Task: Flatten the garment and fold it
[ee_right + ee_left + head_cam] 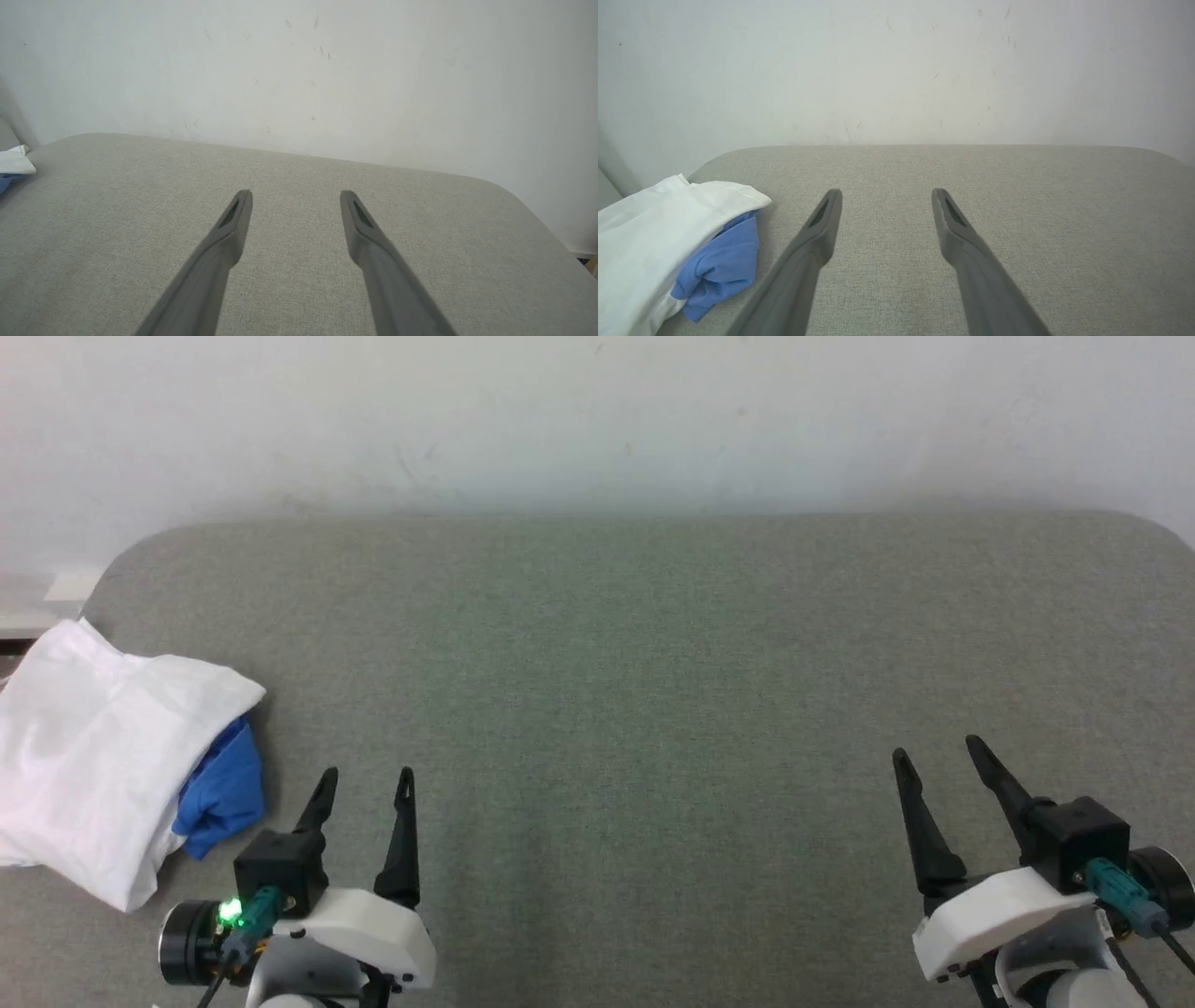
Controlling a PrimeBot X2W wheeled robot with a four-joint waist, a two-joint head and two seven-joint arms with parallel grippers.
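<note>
- The garment (93, 747), a thin cloth shirt with a white body and bright blue sleeve cloth, lay bunched in a loose heap at the left edge of the tabletop, not yet flattened or folded.
- White cloth covered most of that heap, and a crumpled lump of blue stuck out from under its right edge, on the side facing your left gripper.
- In the left wrist view you had the garment (649, 242) at the lower left, beside the left jaw but apart from it.
- In the right wrist view a small white and blue corner of the garment (13, 164) showed at the left edge, well apart from that arm's jaws.
- Your left gripper (367, 775) (887, 193) hovered just to the right of the heap without touching it, its jaws spread apart and pointing toward the wall.
- A small green light (229, 910) glowed on the left wrist.
- Your right gripper (935, 749) (296, 193) hung over the right side of the tabletop, well apart from the garment, jaws likewise parted over bare surface.
- The grey-green, fabric-covered tabletop (607, 663) with rounded far corners stretched between the two grippers.
- A scuffed white wall (597, 420) rose behind its far edge.
</note>
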